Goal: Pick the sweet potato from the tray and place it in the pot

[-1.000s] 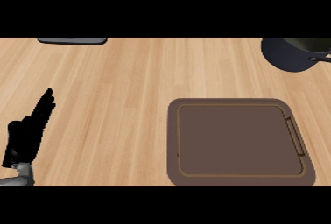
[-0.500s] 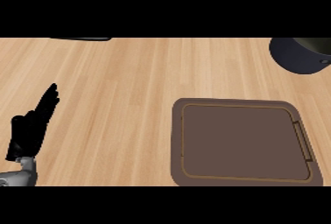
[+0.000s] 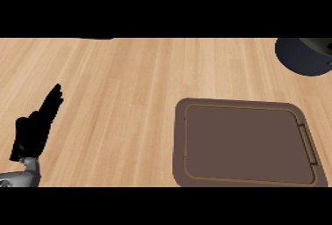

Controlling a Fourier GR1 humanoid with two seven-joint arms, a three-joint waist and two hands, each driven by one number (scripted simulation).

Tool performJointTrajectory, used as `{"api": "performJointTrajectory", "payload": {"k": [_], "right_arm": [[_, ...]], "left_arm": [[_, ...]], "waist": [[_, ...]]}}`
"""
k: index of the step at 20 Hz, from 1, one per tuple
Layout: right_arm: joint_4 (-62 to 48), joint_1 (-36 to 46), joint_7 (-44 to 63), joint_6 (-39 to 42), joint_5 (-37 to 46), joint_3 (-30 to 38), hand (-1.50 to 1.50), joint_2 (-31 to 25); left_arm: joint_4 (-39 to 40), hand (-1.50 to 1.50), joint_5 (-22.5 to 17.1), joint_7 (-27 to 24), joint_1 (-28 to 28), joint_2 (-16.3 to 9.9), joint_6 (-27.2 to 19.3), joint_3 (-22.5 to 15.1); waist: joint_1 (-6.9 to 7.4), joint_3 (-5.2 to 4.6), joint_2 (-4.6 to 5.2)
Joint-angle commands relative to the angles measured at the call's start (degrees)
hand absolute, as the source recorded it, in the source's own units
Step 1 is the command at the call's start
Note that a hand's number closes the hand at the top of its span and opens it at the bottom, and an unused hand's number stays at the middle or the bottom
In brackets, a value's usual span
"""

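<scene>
1. The sweet potato is not showing anywhere in the head view; the tray (image 3: 250, 143) is lying with its brown floor bare, so where the sweet potato is cannot be told.
2. The pot (image 3: 304, 57) is sitting at the upper right corner, partly cut off by the view's edge, well apart from the tray.
3. The left hand (image 3: 35, 129) is resting at the left edge above its grey forearm, its fingers (image 3: 52, 99) straight, together and pointing up, holding nothing.
4. The right hand is not appearing in the view, so the state of its fingers cannot be told.
5. Judgement: the step in hand is locating the sweet potato; it is best done by confirming the sweet potato's position before any reach is started.
6. The tray's raised rim is calling for a descent from above rather than a sideways sweep.
7. Open bench (image 3: 130, 79) is lying between the left hand and the tray, and between tray and pot, giving free room for travel.
</scene>
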State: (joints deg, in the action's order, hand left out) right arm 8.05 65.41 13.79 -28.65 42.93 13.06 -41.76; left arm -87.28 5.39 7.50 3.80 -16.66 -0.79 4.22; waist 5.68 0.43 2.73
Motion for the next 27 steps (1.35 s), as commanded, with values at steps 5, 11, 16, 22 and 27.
{"api": "performJointTrajectory", "payload": {"k": [5, 11, 16, 22, 27], "right_arm": [[2.4, -1.5, -8.8, -4.9, -5.6, 5.8, -1.5, 0.8], [8.8, -0.4, -19.5, -10.4, -15.4, 15.3, -1.5, 1.9], [7.5, -2.2, -25.1, -4.0, -21.2, 20.7, -1.5, -0.4], [6.9, -6.1, -31.5, 2.1, -26.1, 24.2, -1.5, 0.3], [10.6, -10.1, -33.3, 3.2, -29.6, 25.2, -1.5, 2.5]], "left_arm": [[0.8, 0.0, 0.3, 0.5, 1.5, 0.3, -0.5, 0.2], [0.2, 0.0, 0.7, 0.1, -0.2, 0.6, -1.1, 0.3], [-0.3, 0.0, -0.4, -0.6, -2.6, -0.7, 0.6, 1.5], [2.0, 0.0, 0.1, -3.1, -3.7, -0.2, 0.0, 2.6], [0.6, 0.0, 0.8, -2.3, -5.6, -0.4, 0.1, 3.2]], "waist": [[-0.08, 0.08, 0.24], [-0.88, 0.04, -0.63], [-1.61, -0.09, -1.01], [-3.46, -0.28, -1.78], [-4.89, -0.4, -2.56]]}}
